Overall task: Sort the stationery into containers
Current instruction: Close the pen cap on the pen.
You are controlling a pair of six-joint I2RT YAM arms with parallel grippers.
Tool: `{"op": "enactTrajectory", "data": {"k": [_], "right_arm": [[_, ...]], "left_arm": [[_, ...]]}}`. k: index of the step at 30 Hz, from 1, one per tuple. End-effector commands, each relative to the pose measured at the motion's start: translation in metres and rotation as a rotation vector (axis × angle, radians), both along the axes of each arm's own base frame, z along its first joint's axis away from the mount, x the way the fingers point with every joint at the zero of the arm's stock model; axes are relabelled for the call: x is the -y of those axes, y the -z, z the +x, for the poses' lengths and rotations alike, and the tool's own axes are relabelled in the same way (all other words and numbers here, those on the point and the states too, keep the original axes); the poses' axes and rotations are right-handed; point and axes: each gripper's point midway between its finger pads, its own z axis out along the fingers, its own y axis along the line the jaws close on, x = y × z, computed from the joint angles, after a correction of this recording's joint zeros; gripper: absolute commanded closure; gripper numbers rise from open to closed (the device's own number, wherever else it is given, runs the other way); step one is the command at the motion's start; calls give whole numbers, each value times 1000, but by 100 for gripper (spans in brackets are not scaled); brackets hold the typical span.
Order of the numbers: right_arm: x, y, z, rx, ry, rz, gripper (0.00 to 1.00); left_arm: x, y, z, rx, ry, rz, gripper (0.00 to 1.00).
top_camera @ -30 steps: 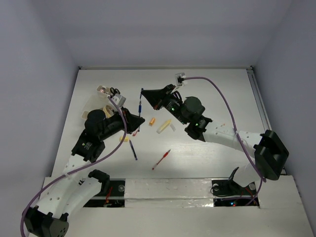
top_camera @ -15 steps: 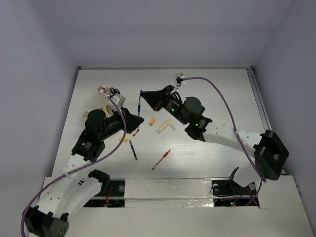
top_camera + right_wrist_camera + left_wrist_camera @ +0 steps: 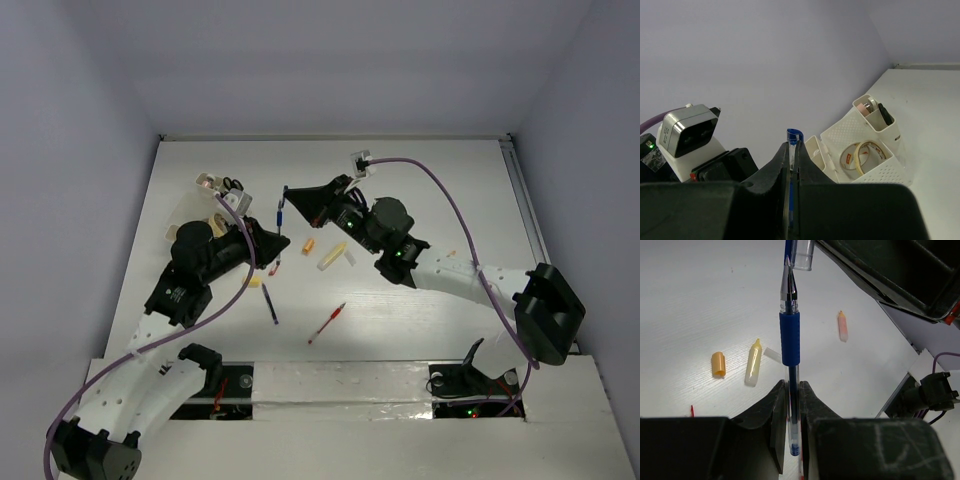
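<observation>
Left tool (image 3: 791,388) narrow, pinching a blue pen (image 3: 790,335) by the barrel, tip pointing away from it. Right tool (image 3: 791,149) is clamped on a thin clear-and-blue piece (image 3: 793,136). Cap or second pen, cannot tell. It hangs just past the left tool, at the pen tip. Box (image 3: 890,167) sits beyond the right tool, to its right, with tape (image 3: 865,152) in one compartment.

Step, as I judge it: mate the piece with the pen, or hand over, then box it. To do it well, line both axes up, close in slowly, keep the left grip firm so the barrel can't slide, and release only once seated.

Ahead of the left tool on the desk (image 3: 690,300): orange bit (image 3: 718,364), yellow bit (image 3: 752,367), pink bit (image 3: 842,326).

Versus a second ago, the right tool has nudged slightly toward the left tool. The pen has barely shifted and the bits are unmoved.
</observation>
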Motion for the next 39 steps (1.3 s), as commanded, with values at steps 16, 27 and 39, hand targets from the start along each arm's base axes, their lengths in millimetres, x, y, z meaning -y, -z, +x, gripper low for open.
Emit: {"op": "enactTrajectory", "data": {"k": [16,27,39], "right_arm": [[4,-40,-3,50,14,61,100],[0,-44,0,51,13,64,100],[-5,-25,-2,21,-11,22,100]], "left_arm": [[3,-10,1,46,25,-14,100],[3,-11,1,51,26,-13,100],[0,-15,1,67,10,-13,100]]}}
